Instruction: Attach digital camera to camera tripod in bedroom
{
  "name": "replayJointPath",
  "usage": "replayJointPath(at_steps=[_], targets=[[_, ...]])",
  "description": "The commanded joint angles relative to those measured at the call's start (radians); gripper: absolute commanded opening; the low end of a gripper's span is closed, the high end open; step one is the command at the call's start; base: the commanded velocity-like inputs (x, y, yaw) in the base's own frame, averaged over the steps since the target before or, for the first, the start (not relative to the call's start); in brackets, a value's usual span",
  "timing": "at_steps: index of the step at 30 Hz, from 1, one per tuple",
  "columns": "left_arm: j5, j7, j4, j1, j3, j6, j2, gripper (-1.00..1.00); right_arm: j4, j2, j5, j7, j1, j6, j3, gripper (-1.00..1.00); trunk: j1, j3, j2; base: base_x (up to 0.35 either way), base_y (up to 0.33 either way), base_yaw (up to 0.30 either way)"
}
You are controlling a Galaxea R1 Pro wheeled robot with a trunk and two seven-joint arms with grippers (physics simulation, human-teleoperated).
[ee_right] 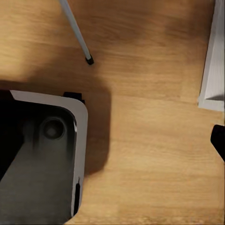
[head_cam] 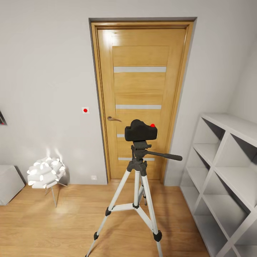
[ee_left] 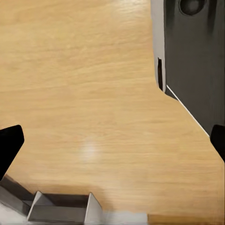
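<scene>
With both wrist cameras looking straight down at the light wood plank floor (ee_left: 93,93), the arms look to be hanging low at the robot's sides, and neither one is reaching for anything. The left gripper (ee_left: 112,140) has its two dark fingertips at opposite edges of its view, spread wide with only floor between them. Of the right gripper both fingertips peek in, so I can tell its jaws stand wide open. Beneath it, the robot's grey base (ee_right: 42,164) sits near one tripod foot (ee_right: 89,59).

Further out, the camera tripod (head_cam: 137,200) stands on its three silver-white legs, and there's the digital camera (head_cam: 140,131), sitting level on the black head, red button up, pan handle (head_cam: 164,155) jutting out. Behind are the oak door (head_cam: 141,103), the white cube shelving (head_cam: 225,178) and a white lamp (head_cam: 45,172).

By my read the attaching is done; the next move calls only for checking that it holds.
</scene>
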Motion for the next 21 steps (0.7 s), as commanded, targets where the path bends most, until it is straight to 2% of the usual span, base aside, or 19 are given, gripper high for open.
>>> replayJointPath(at_steps=[1, 10, 14, 18, 21], targets=[[0.003, -0.006, -0.001, 0.007, -0.009, 0.004, -0.002, 1.00, 0.004, 0.000, 0.007, -0.004, 0.005, 0.007, 0.000, 1.00, 0.001, -0.002, -0.002, 0.000, 0.000, 0.000], [0.004, -0.004, -0.001, 0.085, -0.009, 0.004, -0.041, 1.00, 0.005, 0.018, 0.006, -0.055, 0.082, 0.061, -0.001, 1.00, 0.001, -0.002, -0.002, 0.000, 0.000, 0.000], [0.008, -0.003, -0.001, 0.106, -0.008, 0.004, -0.050, 1.00, 0.006, 0.024, 0.005, -0.092, 0.106, 0.087, -0.002, 1.00, 0.001, -0.002, -0.002, 0.000, 0.000, 0.000], [0.039, 0.002, -0.001, 0.142, -0.007, 0.004, -0.075, 1.00, 0.006, 0.036, 0.005, -0.133, 0.139, 0.159, -0.002, 1.00, 0.001, -0.002, -0.002, 0.000, 0.000, 0.000], [0.090, 0.022, -0.001, 0.179, -0.005, -0.001, -0.101, 1.00, 0.006, 0.043, 0.004, -0.147, 0.164, 0.208, -0.002, 1.00, 0.001, -0.002, -0.002, 0.000, 0.000, 0.000]])
